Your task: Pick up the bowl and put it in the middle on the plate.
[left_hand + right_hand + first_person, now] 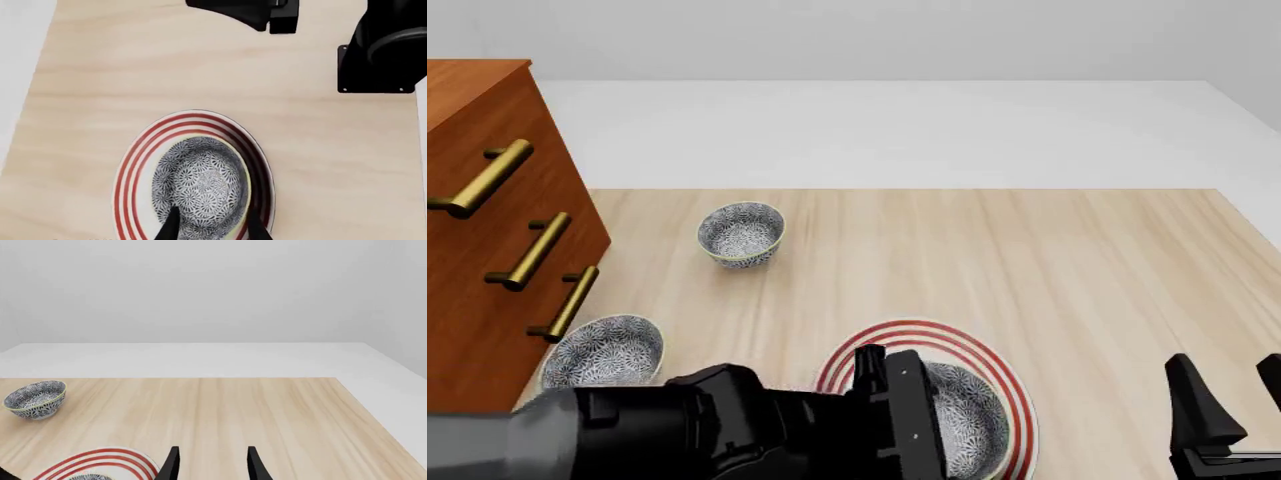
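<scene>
A light wooden desk (961, 250) carries two small blue-and-white patterned ceramic bowls: one (742, 234) stands upright toward the far left, the other (602, 351) sits nearer, just beside a reddish-brown wooden drawer cabinet (481, 250) with three brass bar handles (535, 251).

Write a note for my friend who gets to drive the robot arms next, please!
Left gripper: fingers straddle the bowl's rim; whether it grips is unclear.
Right gripper: open, holds nothing, over bare table beside the plate.
The bowl is on or just over the plate, roughly central.
Two other bowls sit near the wooden drawers.
Left to do: confirm the bowl rests on the plate, release, and pull the left arm back.
</scene>
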